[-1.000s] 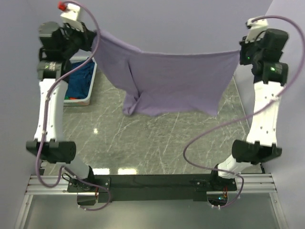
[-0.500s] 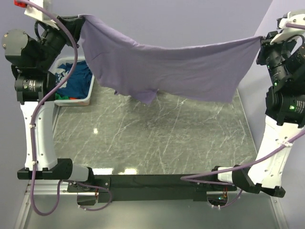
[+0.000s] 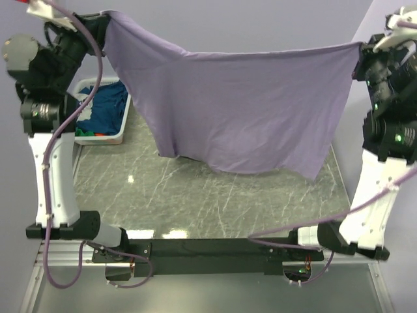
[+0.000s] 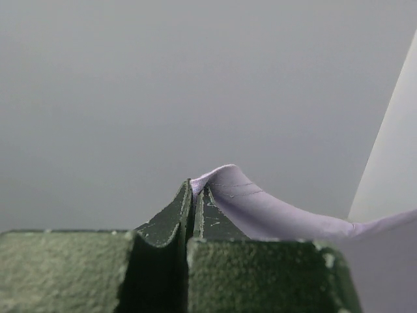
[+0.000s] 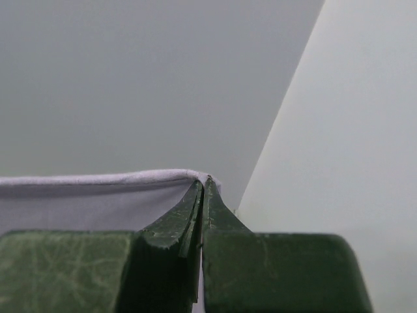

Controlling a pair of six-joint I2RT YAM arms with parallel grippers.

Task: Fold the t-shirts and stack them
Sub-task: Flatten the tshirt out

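Two raised grippers hold lavender t-shirt outspread.

I can read no text, label, brand or number anywhere. White print on the navy t-shirt in the basket, at ten o'clock, is too small to make out.

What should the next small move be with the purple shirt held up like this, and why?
Probably lower both arms together so the shirt drapes flat onto the table. The left fingers and right fingers are shut on its top corners. It hangs spread wide between them, with bare tabletop in front of it.
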